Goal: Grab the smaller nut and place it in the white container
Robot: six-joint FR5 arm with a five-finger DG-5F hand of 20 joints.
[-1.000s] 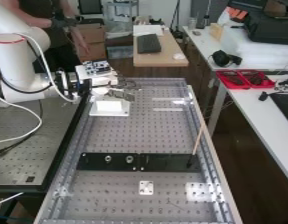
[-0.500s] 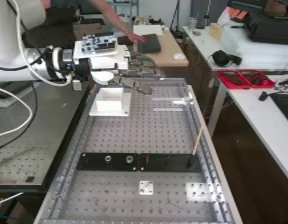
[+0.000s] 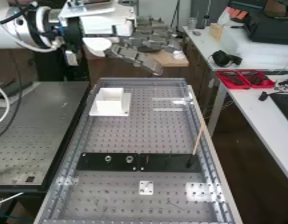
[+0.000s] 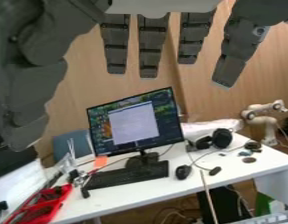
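High above the far end of the bench, the hand hangs beyond and to the right of the white container in the high view. Its fingers are straight, with nothing held between them. In the wrist view the hand has its fingers extended and the thumb apart from them. The white container stands upright on a white base plate; its inside cannot be made out. On the black bar stand the larger nut and the bearing.
A thin wooden stick rises slanted from the bar's right part. A small white plate lies nearer on the bench. On the side table are red trays and headphones. The wrist view has a monitor and keyboard.
The hand has risen from close by the white container and moved to the right, away from it. The container and the parts on the bar have stayed where they were.
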